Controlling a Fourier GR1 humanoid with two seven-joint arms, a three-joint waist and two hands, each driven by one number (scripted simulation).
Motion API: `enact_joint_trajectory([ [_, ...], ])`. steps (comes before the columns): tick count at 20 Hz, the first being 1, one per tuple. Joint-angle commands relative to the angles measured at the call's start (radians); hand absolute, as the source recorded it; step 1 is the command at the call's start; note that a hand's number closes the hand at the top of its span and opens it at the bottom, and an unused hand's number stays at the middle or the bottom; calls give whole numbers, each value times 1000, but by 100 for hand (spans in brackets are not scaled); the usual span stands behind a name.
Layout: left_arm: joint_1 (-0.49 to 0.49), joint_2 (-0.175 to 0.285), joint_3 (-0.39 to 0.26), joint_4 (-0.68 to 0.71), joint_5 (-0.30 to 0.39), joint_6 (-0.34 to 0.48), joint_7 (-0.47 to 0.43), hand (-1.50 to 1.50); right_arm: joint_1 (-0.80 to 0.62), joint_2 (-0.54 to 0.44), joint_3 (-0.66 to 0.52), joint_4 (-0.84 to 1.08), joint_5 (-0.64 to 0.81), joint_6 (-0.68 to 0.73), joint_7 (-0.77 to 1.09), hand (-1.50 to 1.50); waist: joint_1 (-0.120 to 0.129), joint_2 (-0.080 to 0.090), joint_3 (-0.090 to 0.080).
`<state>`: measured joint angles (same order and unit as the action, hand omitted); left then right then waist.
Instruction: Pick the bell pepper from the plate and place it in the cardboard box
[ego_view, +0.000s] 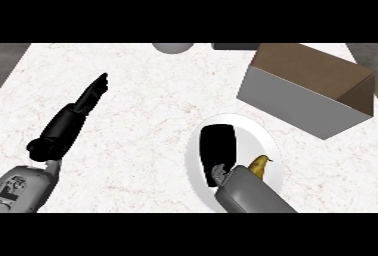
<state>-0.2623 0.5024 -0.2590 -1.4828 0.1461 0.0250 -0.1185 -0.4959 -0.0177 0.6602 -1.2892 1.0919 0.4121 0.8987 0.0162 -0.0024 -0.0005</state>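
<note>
Bell pepper (259, 165) on plate (255, 130), just beside right hand (219, 146)

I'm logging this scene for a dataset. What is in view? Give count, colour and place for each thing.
counter: one, white marbled, fills the view
cardboard box: one, brown inside, pale grey walls, upper right
plate: one, white, lower centre-right
bell pepper: one, yellow, on the plate's right part
round object: one, grey, top edge, cut off
dark object: one, top edge, cut off
left hand: one, black, open, at left
right hand: one, black, over the plate, left of the pepper
left forearm, right forearm: two, grey, lower edge
</note>
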Motion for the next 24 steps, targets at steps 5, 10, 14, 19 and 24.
enact_joint_trajectory([
  [5, -23, -4, 1, -8, -7, -7, 11, 0, -78, 12, 110, -99, -188, -123, -554, 150, 25, 12, 3],
  [10, 27, -26, 4, 4, -33, 9, -16, 0, -120, -13, 78, -124, -150, -259, -706, 150, -3, 5, 1],
  [14, -34, -15, 36, 20, -31, -18, 36, 0, -107, -111, 70, -347, -105, -190, -694, 150, -29, -2, 1],
  [19, 53, -2, 63, -30, -31, -28, -18, 0, -110, -72, -91, -488, -127, -183, -587, 150, -20, -2, 0],
  [24, 0, -19, 64, 19, -37, -40, -1, 0, -149, -2, -300, -498, -170, -191, -429, 150, -26, 1, 0],
])
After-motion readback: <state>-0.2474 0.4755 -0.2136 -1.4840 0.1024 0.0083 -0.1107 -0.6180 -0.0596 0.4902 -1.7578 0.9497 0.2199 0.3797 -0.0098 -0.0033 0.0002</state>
